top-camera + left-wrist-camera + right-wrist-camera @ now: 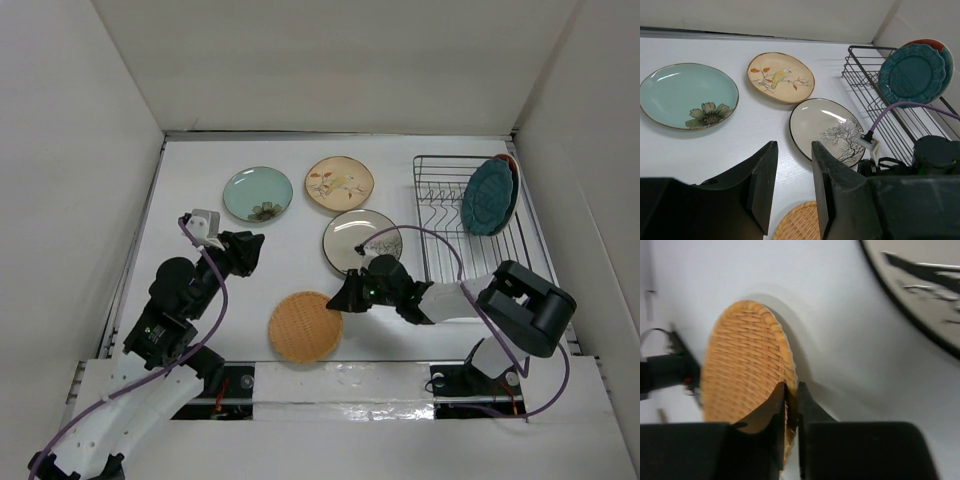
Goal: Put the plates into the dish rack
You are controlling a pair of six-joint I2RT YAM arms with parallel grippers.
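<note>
My right gripper is clamped on the rim of the orange-tan woven-look round plate, one finger over the edge and one under it. I grip by the edge because a flat plate on the white table offers nothing else to hold. It lies at the near middle, well short of the dark metal wire dish rack on the right.

My wrist camera shows a dark shadow under the plate's rim, so I judge that side is tipped up off the table. From above it reads as nearly flat, and the pinch itself is hidden under my wrist there.

The top view does give the layout. The dark teal scalloped plate stands upright in the rack's far end with the red-and-teal plate just behind it. The near slots look free.

My left gripper hangs spread apart above the table with nothing between its fingers. Its camera takes in the pale green flower plate, the beige plate painted with a bird on a branch and the white plate with a black tree, all lying flat.
</note>
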